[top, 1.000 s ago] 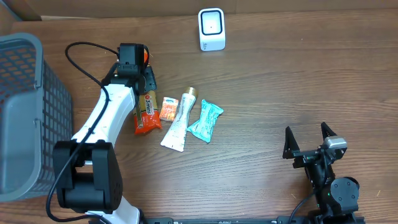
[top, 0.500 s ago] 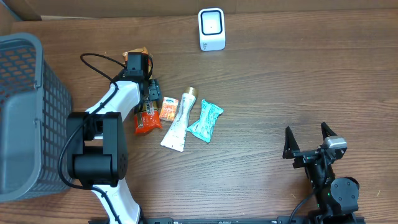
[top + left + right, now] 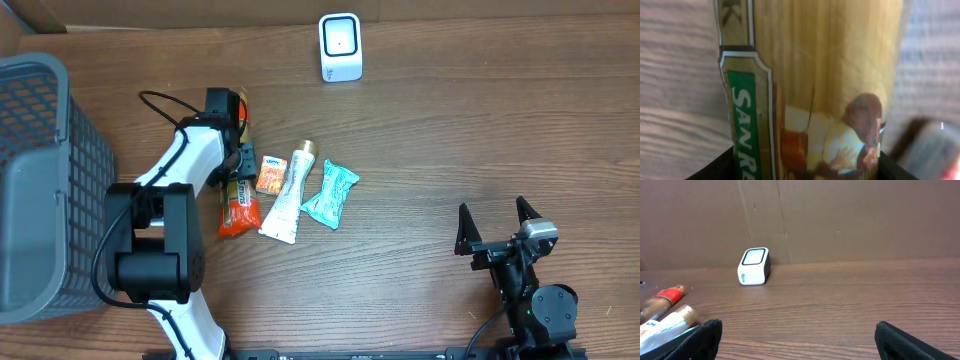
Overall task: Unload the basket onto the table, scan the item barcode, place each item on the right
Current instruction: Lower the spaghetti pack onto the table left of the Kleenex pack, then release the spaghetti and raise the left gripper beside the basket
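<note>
Left arm [image 3: 185,165] is covering the upper part of the gold-and-red snack packet [image 3: 238,210] on the counter [image 3: 450,130]; the wrist view is showing printed wrapper and some table. Left pincer [image 3: 240,160] is sitting over the packet's top end, part open with the packet between its fingers. Right pincer [image 3: 491,212] is gaping wide and empty, well apart.

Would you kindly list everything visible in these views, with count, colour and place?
basket: one, grey, table's left edge
scanner: one, white, far centre
snack packet: one, gold and red, under the left pincer
sachet: one, orange, right of the packet
tube: one, white, gold cap, centre
wrapper: one, teal, right of the tube
table: one, brown wood
left pincer: one, black, over the snack packet
right pincer: one, black, open, near right
</note>
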You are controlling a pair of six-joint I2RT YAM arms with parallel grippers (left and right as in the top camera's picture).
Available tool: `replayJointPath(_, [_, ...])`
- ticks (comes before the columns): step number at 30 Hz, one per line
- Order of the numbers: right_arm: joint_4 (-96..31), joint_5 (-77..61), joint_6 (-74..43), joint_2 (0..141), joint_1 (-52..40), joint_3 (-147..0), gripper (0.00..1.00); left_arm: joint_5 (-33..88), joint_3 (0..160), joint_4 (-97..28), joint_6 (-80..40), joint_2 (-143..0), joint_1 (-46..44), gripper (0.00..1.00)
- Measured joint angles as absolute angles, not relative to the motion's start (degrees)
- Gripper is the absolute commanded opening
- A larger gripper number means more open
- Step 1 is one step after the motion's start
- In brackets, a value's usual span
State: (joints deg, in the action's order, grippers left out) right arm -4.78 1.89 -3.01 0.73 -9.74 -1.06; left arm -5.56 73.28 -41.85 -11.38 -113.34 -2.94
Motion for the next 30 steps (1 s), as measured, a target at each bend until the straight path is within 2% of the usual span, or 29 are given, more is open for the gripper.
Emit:
replayJointPath(6, [-4.8, 1.91, -3.03, 0.73, -9.74, -1.06, 1.0, -6.0, 73.21, -42.81, -7.68, -113.03, -5.89, 0.57])
replayJointPath(14, [-4.78, 1.91, -3.03, 0.73, -9.74, -1.06, 1.0, -4.23, 73.41, -43.31, -6.0, -112.81, -9.3, 0.69])
replayJointPath(15, [-4.78, 1.89, -3.03, 0.73, -9.74, -1.06, 1.0, -3.66, 73.84, -44.53, -6.0, -112.81, -9.3, 0.76])
replayJointPath(17, [-4.78, 1.91, -3.07, 0.73, -9.74, -1.06, 1.0, -3.14, 75.02, -47.0, -5.96, -112.71, -9.28, 1.0])
replayJointPath(30, [-4.8, 1.91, -3.01, 0.73, -9.74, -1.06, 1.0, -3.01, 102.74, -65.34, -7.33, -101.47, -8.99, 1.0])
